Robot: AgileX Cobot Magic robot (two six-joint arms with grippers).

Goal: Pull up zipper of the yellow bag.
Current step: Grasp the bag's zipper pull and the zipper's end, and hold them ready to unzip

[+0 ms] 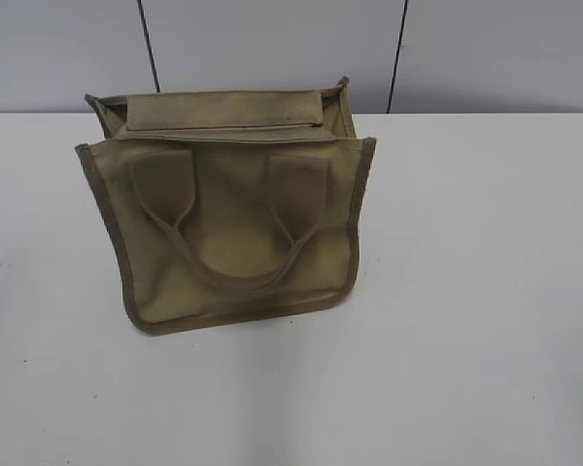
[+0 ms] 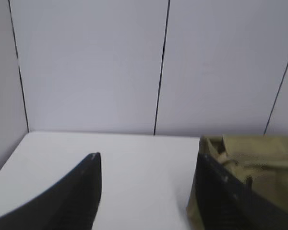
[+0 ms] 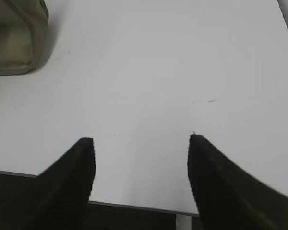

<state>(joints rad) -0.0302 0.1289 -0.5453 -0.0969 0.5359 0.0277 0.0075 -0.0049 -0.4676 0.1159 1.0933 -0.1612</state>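
While the yellow bag (image 1: pixel 228 218) stands on the table (image 1: pixel 486 291), my left claw (image 2: pixel 146 160) gapes empty at its nine o'clock, my right claw (image 3: pixel 140 140) spread wide, holding nothing.

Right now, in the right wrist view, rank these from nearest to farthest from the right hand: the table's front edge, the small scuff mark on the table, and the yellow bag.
1. Table's front edge: directly under the open right hand.
2. Scuff mark: ahead, slightly right.
3. Yellow bag: far upper left corner.
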